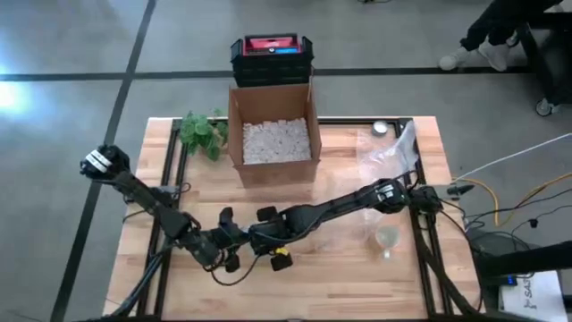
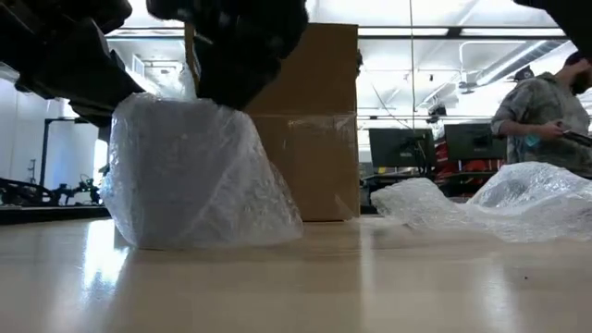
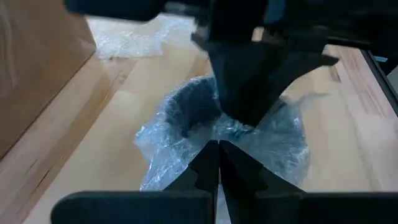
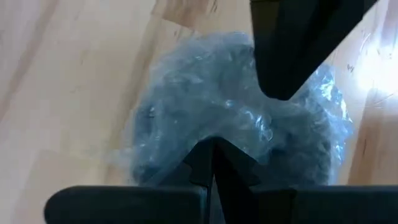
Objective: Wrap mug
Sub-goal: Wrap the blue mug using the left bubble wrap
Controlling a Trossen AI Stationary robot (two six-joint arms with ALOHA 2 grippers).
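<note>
Your left gripper (image 3: 219,149) and right gripper (image 4: 214,149) are both pinched closed on the bubble wrap (image 2: 190,176) covering the mug (image 3: 196,106). Behind it there's a cardboard box (image 1: 271,134) full of packing peanuts (image 1: 275,141), with loose wrap (image 2: 490,203) lying on the table (image 1: 357,277).

Both arms are showing as dark, near-black linkages of slim tubes joined by chunkier joint housings. The left arm (image 1: 143,199) is wearing a white-marked collar near its shoulder end, and thin black cables are trailing beside it. The right arm (image 1: 344,204) is carrying a small yellow part near its wrist. In the wrist views, each gripper's fingers (image 3: 208,171) are appearing as matte black, wedge-shaped blades rising from a broad, flat black crossbar.
</note>
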